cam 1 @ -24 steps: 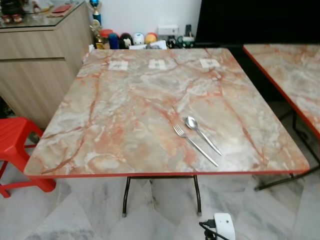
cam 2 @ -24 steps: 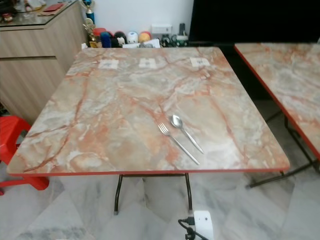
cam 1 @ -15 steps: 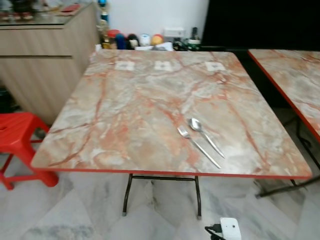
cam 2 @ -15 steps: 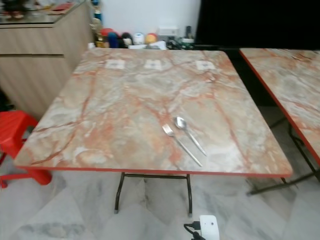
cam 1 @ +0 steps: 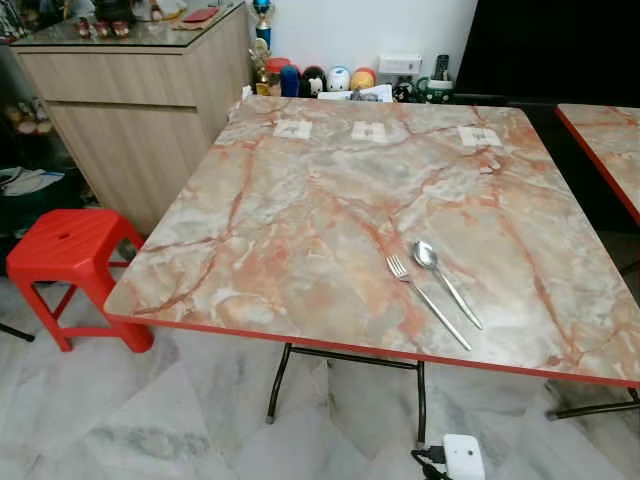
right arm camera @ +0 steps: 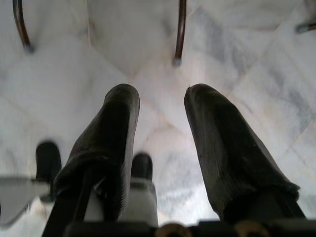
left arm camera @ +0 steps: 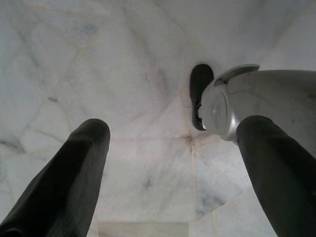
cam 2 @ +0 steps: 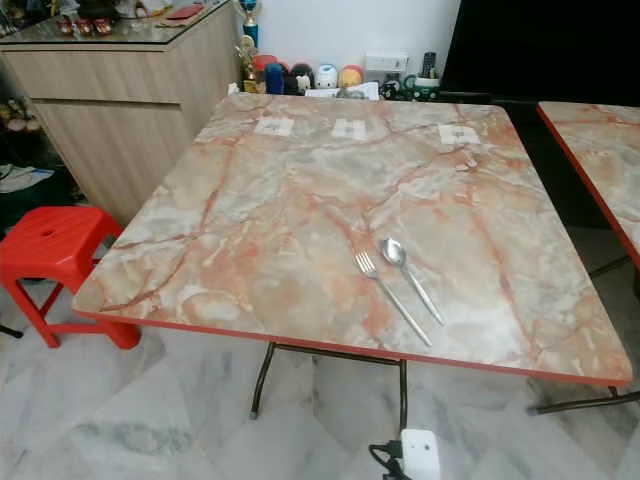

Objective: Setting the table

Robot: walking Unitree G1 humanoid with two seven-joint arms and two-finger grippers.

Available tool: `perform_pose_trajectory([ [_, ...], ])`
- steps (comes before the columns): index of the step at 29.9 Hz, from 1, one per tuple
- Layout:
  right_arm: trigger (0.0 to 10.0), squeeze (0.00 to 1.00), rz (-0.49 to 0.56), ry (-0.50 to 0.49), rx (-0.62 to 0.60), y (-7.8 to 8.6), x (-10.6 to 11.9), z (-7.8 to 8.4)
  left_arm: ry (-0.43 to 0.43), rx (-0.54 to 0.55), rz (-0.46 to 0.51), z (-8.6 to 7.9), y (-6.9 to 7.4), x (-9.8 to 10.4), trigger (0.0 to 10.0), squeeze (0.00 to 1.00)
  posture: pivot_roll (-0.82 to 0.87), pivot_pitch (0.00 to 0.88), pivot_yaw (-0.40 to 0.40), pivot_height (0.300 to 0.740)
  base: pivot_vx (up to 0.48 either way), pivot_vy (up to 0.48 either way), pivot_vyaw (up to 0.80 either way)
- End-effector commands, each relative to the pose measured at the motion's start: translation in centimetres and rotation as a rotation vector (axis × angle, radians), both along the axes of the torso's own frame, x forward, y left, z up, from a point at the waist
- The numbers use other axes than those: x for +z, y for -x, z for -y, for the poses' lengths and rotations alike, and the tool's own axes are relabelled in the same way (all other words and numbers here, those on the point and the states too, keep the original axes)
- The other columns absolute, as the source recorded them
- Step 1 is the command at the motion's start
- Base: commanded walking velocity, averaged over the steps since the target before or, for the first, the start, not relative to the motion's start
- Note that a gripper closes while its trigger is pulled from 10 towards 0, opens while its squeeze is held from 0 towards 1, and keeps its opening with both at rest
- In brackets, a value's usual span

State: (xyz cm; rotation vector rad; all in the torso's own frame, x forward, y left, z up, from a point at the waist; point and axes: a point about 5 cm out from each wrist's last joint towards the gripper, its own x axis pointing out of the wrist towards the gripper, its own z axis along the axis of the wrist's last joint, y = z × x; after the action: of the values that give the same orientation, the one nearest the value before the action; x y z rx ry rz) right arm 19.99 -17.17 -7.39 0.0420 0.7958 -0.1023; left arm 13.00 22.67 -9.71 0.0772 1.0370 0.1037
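We see a marble-patterned table [cam 1: 300,230] with a red edge. On it, near its front edge and toward the right, a fork [cam 1: 427,301] and a spoon [cam 1: 446,283] lie side by side, close but apart, heads pointing away from us. Left of the table stands a red stool [cam 1: 68,250], and behind that a wooden cabinet [cam 1: 140,110]. Our left gripper [left arm camera: 173,163] hangs over the tiled floor [left arm camera: 123,64], fingers spread wide. Our right gripper [right arm camera: 162,106] hangs likewise near the table's legs [right arm camera: 180,32], fingers slightly apart, holding nothing.

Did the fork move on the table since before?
No. The fork lies just left of the spoon, near the table's front edge, as before. The camera has swung, not the fork.
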Motion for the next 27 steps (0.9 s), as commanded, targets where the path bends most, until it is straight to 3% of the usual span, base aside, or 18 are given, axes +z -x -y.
perform_pose_trajectory([
  [1, 10.0, 0.0, 0.041, -0.011, -0.04, 0.05, 0.14, 0.04, 0.006, 0.009, -0.027, -0.09, 1.04, -0.32, 10.0, 0.0, 0.02, 0.051, -0.037, 0.74, 0.0, 0.0, 0.0],
  [14, 10.0, 0.0, 0.135, -0.011, -0.155, 0.22, 0.55, 0.66, 0.013, 0.0, -0.035, 0.25, 1.47, -0.51, 10.0, 0.0, 0.0, 0.02, -0.065, 0.74, 0.0, 0.0, 0.0],
  [27, 10.0, 0.0, 0.182, 0.043, -0.143, 0.02, 0.92, 0.65, 0.007, -0.017, -0.043, 0.31, 1.79, -0.6, 10.0, 0.0, -0.01, 0.021, -0.062, 0.74, 0.0, 0.0, 0.0],
])
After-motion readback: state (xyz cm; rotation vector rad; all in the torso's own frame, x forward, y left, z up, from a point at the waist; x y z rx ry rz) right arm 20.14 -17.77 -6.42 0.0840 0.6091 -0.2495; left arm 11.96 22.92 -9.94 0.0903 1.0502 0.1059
